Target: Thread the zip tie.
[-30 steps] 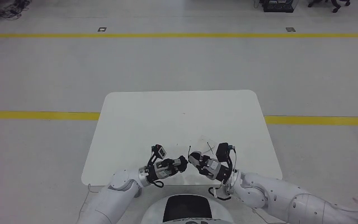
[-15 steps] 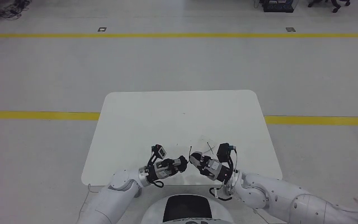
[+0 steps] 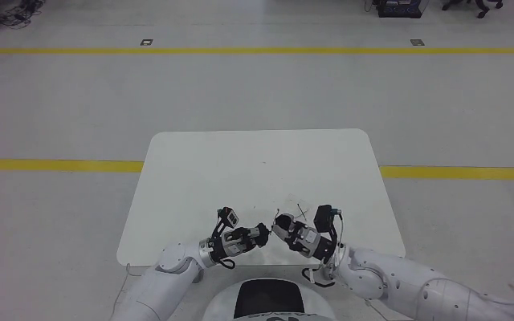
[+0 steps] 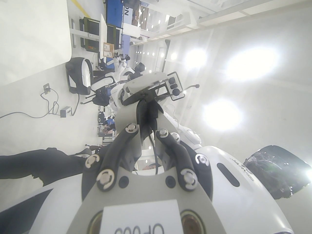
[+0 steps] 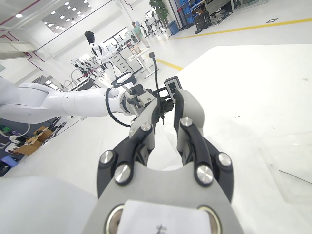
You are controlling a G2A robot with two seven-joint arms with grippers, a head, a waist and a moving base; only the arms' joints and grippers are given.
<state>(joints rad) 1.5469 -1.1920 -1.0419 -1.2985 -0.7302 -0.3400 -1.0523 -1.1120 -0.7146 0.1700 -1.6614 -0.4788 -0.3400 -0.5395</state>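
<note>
A thin black zip tie (image 5: pixel 155 74) stands upright between the two grippers, its square head on top. My left gripper (image 4: pixel 146 105) is shut on the strap, and a thin length of it runs back toward the wrist. My right gripper (image 5: pixel 168 99) faces it tip to tip, fingers apart, with the strap lying along the inner pad of one finger (image 5: pixel 152 115). In the top view the left gripper (image 3: pixel 262 233) and right gripper (image 3: pixel 279 228) meet near the front edge of the white table (image 3: pixel 257 160), and the zip tie (image 3: pixel 275 216) pokes up between them.
A loose zip tie (image 3: pixel 301 210) lies on the table just beyond the right gripper, and the right wrist view shows it too. The table's front edge is right beneath the grippers. Wide bare tabletop stretches behind them.
The right gripper has drifted slightly to the right, and the upright end of the zip tie has shifted with it. The left gripper has stayed put.
</note>
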